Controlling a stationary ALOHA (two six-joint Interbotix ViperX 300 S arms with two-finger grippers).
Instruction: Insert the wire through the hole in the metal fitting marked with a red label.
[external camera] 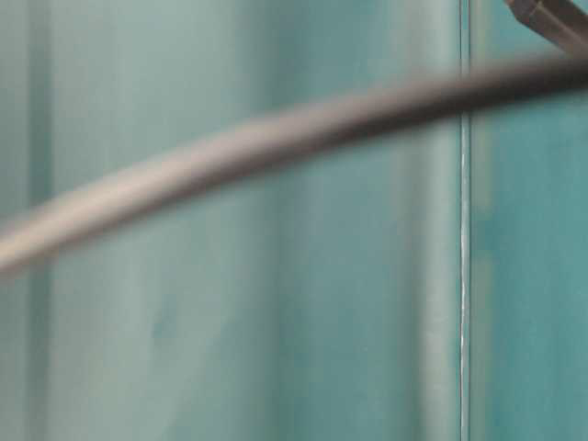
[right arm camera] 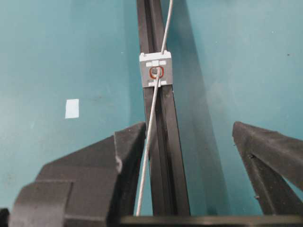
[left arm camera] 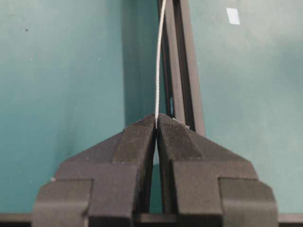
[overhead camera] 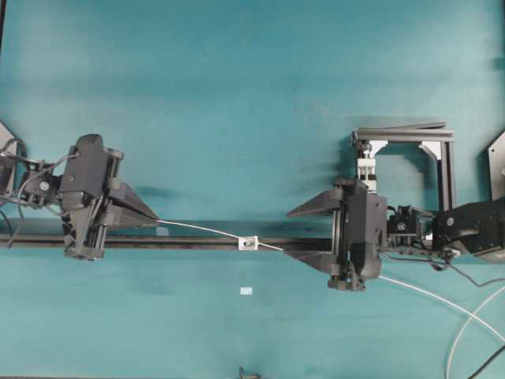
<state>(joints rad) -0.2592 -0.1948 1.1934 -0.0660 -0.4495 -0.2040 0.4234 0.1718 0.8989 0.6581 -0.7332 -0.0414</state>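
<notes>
Right wrist view | wire (right arm camera: pixel 152 113) already through fitting (right arm camera: pixel 156 70) | left gripper (left arm camera: pixel 156 124) pinches wire; right gripper (right arm camera: pixel 189 137) wide, empty | next: you release the emerged end.

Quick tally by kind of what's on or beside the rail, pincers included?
Wire: 1
Fitting: 1
Rail: 1
White tag: 2
Pincers, left and right: 2
Total: 7

Open counter (overhead camera: pixel 237 95) lies above and below the black rail (overhead camera: pixel 197 242); along the rail, the wire (overhead camera: pixel 205 230) and metal fitting (overhead camera: pixel 248 243) span the gap between both arms, frame (overhead camera: pixel 418 138) blocking upper right.
</notes>
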